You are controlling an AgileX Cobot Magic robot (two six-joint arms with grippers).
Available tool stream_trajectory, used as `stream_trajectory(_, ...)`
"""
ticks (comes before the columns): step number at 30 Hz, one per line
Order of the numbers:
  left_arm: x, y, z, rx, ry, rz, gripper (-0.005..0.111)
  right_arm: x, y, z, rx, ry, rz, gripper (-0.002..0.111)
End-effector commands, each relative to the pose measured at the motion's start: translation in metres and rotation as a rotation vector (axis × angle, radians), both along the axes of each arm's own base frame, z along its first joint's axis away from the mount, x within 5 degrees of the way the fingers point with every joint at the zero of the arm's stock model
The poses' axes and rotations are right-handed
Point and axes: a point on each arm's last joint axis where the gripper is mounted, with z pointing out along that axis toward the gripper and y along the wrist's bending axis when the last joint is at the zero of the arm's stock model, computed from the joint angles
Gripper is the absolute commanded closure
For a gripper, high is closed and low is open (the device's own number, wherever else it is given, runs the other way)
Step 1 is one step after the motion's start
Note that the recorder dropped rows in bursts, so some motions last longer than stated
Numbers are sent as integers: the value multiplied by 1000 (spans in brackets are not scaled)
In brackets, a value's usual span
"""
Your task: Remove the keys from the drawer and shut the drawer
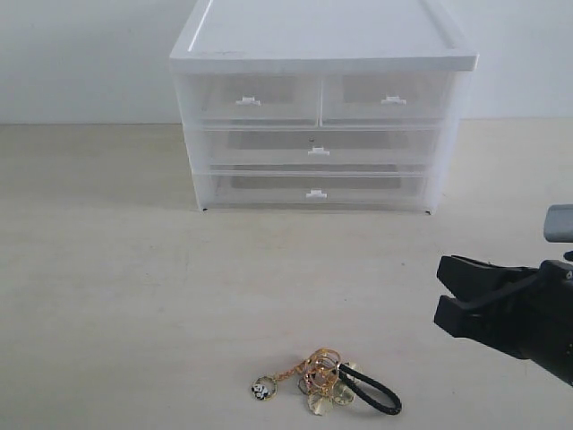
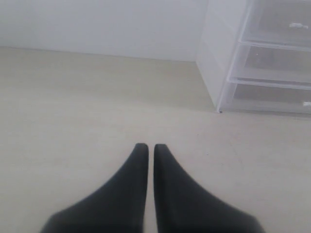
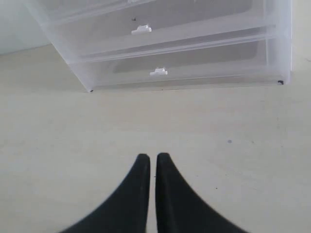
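Observation:
The keys (image 1: 324, 380) lie on the tabletop near the front edge: gold rings, a thin chain, a black cord loop and a small round charm. The drawer (image 1: 269, 189), lowest tier of the white unit, sits pushed in flush, its tab handle (image 1: 315, 193) facing me; it also shows in the wrist views (image 2: 272, 97) (image 3: 204, 65). My right gripper (image 1: 443, 294) (image 3: 152, 156) hovers shut and empty to the right of the keys. My left gripper (image 2: 146, 146) is shut over bare table, empty, and out of the exterior view.
The three-tier unit (image 1: 322, 54) stands at the back centre against a pale wall. Its middle wide drawer (image 1: 269, 146) and two half-width top drawers (image 1: 215, 94) (image 1: 421, 93) are pushed in. Beige tabletop (image 1: 107, 269) spreads around the keys.

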Motion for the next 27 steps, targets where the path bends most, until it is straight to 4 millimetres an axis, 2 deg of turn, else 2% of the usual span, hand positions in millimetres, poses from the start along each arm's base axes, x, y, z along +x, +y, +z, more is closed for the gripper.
stream_trajectory(1,0,0,1,-7,-19,6,103,-1,0,1,2,-10,-1,108)
stream_trajectory(6,0,0,1,-7,-19,6,103,1,-2,2,22,-23,-27,108)
stream_trajectory(10,0,0,1,-7,-19,6,103,2,-3,3,-82,-85,-3,108)
stream_trajectory(14,0,0,1,-7,-19,6,103,-2,-6,-3,-135,-11,-2,108)
stream_trajectory(17,0,0,1,-7,-19,6,103,-10,-15,3,-166,25,-15,108)
stream_trajectory(23,0,0,1,-7,-19,6,103,-33,-47,29,-109,-2,-130,108)
stream_trajectory(27,0,0,1,-7,-19,6,103,-54,-65,45,-135,-129,-208,108)
